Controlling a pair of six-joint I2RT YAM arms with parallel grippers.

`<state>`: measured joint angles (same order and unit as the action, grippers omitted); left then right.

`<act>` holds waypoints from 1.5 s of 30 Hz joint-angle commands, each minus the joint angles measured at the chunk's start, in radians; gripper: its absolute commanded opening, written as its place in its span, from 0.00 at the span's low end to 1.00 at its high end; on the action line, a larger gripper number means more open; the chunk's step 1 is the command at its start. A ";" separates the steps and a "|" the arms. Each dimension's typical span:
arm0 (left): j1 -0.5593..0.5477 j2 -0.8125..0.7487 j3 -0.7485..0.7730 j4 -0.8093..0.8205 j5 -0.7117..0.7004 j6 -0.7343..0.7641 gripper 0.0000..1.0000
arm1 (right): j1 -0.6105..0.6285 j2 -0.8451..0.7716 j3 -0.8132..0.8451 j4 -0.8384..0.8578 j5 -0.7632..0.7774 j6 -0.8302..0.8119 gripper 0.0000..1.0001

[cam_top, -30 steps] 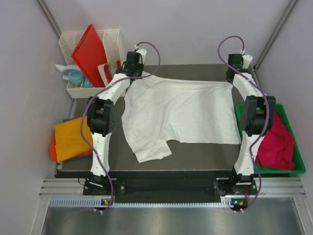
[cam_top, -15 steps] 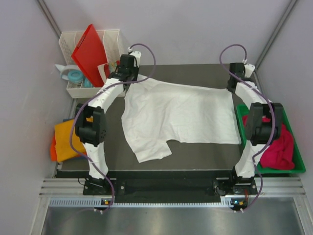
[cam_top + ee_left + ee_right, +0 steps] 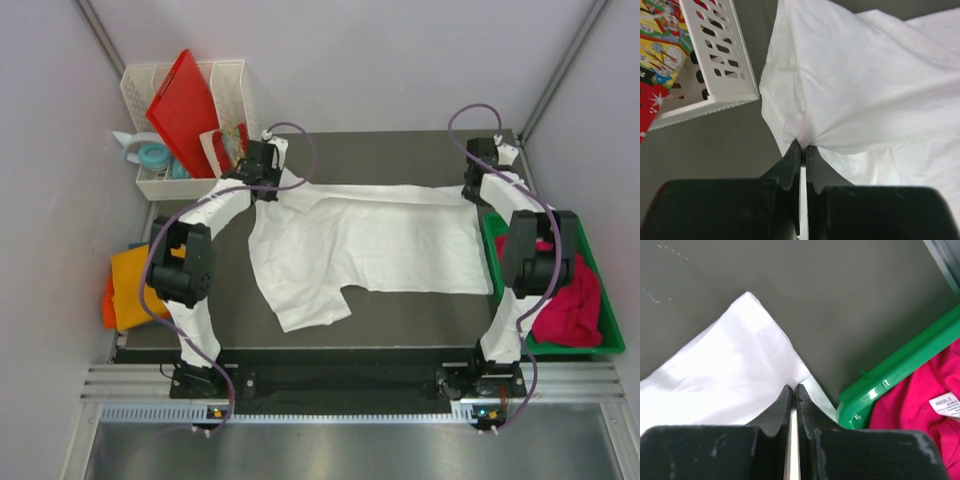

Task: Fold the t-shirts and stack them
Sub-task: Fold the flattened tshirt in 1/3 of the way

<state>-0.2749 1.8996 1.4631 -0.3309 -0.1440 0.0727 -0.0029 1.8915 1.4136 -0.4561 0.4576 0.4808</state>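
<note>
Slippage risk: left hand (image 3: 801,146) and right hand (image 3: 793,388) each clamped on corner of white t-shirt (image 3: 370,240), spread on surface (image 3: 400,305) between them. Uneven pull frees cloth, skews fold. Basket (image 3: 710,102) beside left hand: snag.

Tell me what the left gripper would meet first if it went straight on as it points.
The white t-shirt that the left gripper pinches; the white basket looks beside that line, though depth is unclear.

Wht/blk arms (image 3: 215,205); purple cables (image 3: 478,106)
</note>
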 commanded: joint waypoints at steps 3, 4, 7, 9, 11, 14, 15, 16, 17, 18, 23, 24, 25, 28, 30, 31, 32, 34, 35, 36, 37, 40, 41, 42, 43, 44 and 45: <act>0.005 -0.066 -0.017 -0.049 0.006 0.001 0.00 | -0.005 -0.026 0.001 -0.101 0.013 0.035 0.00; 0.005 -0.074 -0.021 -0.053 0.009 0.002 0.00 | -0.005 -0.023 0.001 -0.121 0.012 0.036 0.00; 0.005 -0.079 -0.040 -0.056 0.020 0.015 0.00 | -0.005 -0.012 0.002 -0.154 0.012 0.033 0.00; 0.006 -0.074 -0.049 -0.056 0.018 0.015 0.00 | -0.005 -0.012 -0.016 -0.158 0.010 0.032 0.00; 0.005 -0.068 -0.052 -0.059 0.024 0.016 0.00 | -0.005 -0.011 -0.028 -0.154 0.007 0.032 0.00; 0.003 -0.054 -0.058 -0.060 0.026 0.018 0.00 | -0.005 0.001 -0.042 -0.156 -0.002 0.035 0.00; 0.003 -0.047 -0.061 -0.060 0.024 0.018 0.00 | -0.005 0.012 -0.044 -0.156 -0.004 0.036 0.00; 0.003 -0.043 -0.063 -0.063 0.024 0.018 0.00 | -0.005 0.017 -0.047 -0.159 -0.004 0.036 0.00; 0.003 -0.039 -0.064 -0.062 0.021 0.019 0.00 | -0.005 0.023 -0.048 -0.159 -0.005 0.039 0.00; 0.003 -0.033 -0.069 -0.065 0.020 0.019 0.00 | -0.005 0.032 -0.050 -0.161 -0.007 0.038 0.00; 0.003 -0.022 -0.084 -0.063 0.014 0.018 0.00 | -0.005 0.060 -0.041 -0.159 -0.010 0.039 0.00; 0.003 -0.017 -0.084 -0.063 0.012 0.018 0.00 | -0.005 0.067 -0.036 -0.161 -0.010 0.039 0.00; 0.003 -0.014 -0.086 -0.063 0.009 0.016 0.00 | -0.005 0.072 -0.033 -0.161 -0.007 0.039 0.00; 0.003 -0.001 -0.084 -0.066 0.003 0.019 0.00 | -0.005 0.096 -0.021 -0.171 0.000 0.045 0.00; 0.003 0.009 -0.086 -0.068 0.003 0.019 0.00 | -0.005 0.107 -0.019 -0.171 0.004 0.050 0.00; 0.003 0.013 -0.086 -0.066 0.001 0.018 0.00 | -0.006 0.109 -0.021 -0.171 0.022 0.061 0.00; 0.003 0.019 -0.081 -0.074 0.001 0.018 0.00 | -0.009 0.109 -0.025 -0.171 0.030 0.067 0.00; 0.003 0.039 -0.073 -0.085 0.001 0.013 0.00 | -0.023 0.101 -0.036 -0.153 0.024 0.085 0.00; 0.003 0.052 -0.063 -0.106 0.007 0.003 0.00 | -0.028 0.095 -0.048 -0.142 0.023 0.088 0.00; 0.003 0.056 -0.060 -0.117 0.018 -0.002 0.00 | -0.032 0.087 -0.048 -0.129 0.020 0.090 0.00; 0.003 0.055 -0.060 -0.123 0.046 -0.007 0.00 | -0.032 0.087 -0.045 -0.128 0.018 0.090 0.00; -0.006 0.041 -0.096 -0.122 0.080 -0.011 0.00 | -0.032 0.103 -0.015 -0.144 0.019 0.087 0.00; -0.018 0.038 -0.116 -0.120 0.078 -0.010 0.00 | -0.032 0.107 -0.004 -0.144 0.021 0.085 0.00; -0.024 0.038 -0.125 -0.114 0.075 -0.008 0.00 | -0.032 0.109 -0.002 -0.147 0.021 0.084 0.00; -0.027 0.035 -0.136 -0.111 0.066 -0.008 0.00 | -0.032 0.112 0.001 -0.145 0.021 0.084 0.00; -0.032 0.036 -0.153 -0.103 0.061 -0.008 0.00 | -0.032 0.113 0.002 -0.145 0.023 0.084 0.00; -0.032 0.036 -0.159 -0.099 0.057 -0.010 0.00 | -0.032 0.113 0.002 -0.139 0.023 0.082 0.00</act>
<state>-0.2901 1.9556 1.3487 -0.4377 -0.0898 0.0731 -0.0090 1.9808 1.3815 -0.6167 0.4431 0.5526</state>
